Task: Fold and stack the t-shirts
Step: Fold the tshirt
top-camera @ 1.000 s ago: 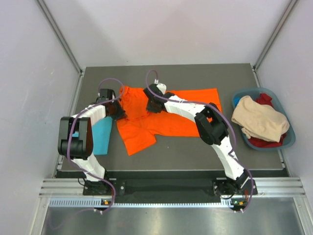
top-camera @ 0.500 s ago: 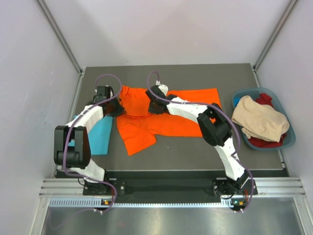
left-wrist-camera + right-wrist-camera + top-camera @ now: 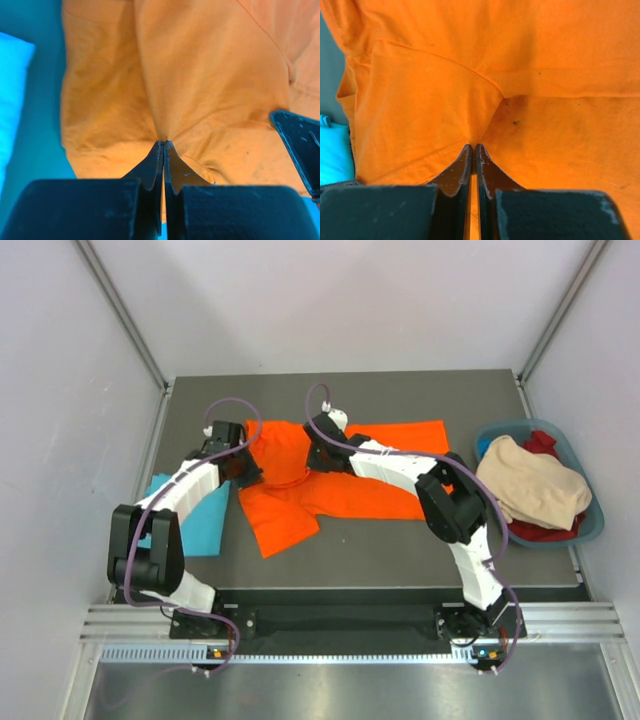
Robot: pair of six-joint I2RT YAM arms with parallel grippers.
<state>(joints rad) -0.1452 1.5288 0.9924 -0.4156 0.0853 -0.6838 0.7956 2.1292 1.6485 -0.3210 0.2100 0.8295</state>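
Note:
The orange t-shirt lies crumpled across the middle of the table. My left gripper is shut on a fold of the orange t-shirt near its left end. My right gripper is shut on another fold of the orange t-shirt at its upper middle. In both wrist views the jaws pinch cloth between them. The turquoise t-shirt lies folded flat at the left edge, partly under my left arm; it also shows in the left wrist view and in the right wrist view.
A blue basket at the right table edge holds a beige cloth and a red cloth. Grey walls stand close on both sides and at the back.
Both grippers have risen and shifted slightly to the right with the orange cloth held. The left arm's elbow has swung outward to the left.

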